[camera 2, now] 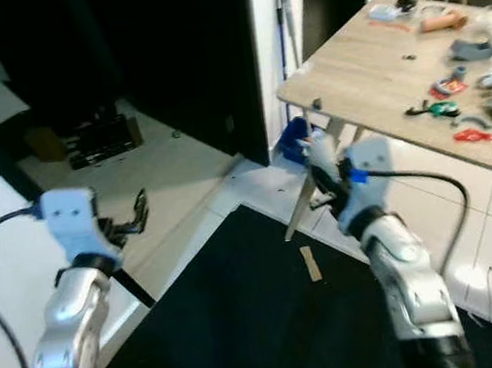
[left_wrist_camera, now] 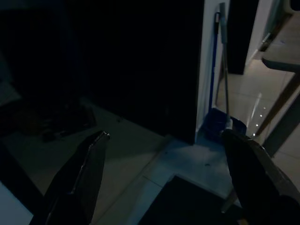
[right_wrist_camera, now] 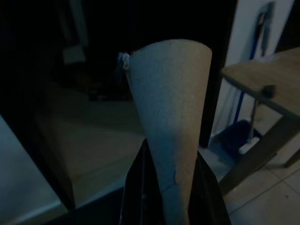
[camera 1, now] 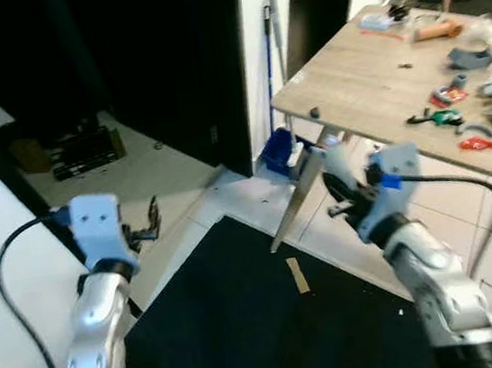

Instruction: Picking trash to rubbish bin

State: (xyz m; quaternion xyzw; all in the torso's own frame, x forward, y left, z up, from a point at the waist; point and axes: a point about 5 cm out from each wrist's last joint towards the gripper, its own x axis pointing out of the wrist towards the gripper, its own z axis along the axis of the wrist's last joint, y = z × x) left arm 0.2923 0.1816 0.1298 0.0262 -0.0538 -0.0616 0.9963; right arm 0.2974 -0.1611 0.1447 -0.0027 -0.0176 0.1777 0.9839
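The left gripper (camera 2: 134, 215) was held up over the floor (camera 1: 149, 169) at the edge of the black mat (camera 1: 247, 329), its 2 fingers spread apart and holding nothing. To its right, 1 small brown scrap (camera 1: 298, 275) lay on that mat, near the tabletop's slanted leg (camera 1: 298, 200).

The right gripper (right_wrist_camera: 171, 187) was clamped on 1 cardboard tube (right_wrist_camera: 171, 117), pale grey-brown, with a bit of white paper at its far rim. The tube looked light and hollow, so I judged that a hard squeeze could crush it; the hold near its lower end seemed enough.

Only the blue rim of the rubbish bin could be seen. 1 blue dustpan (camera 1: 278, 154) stood against the wall.
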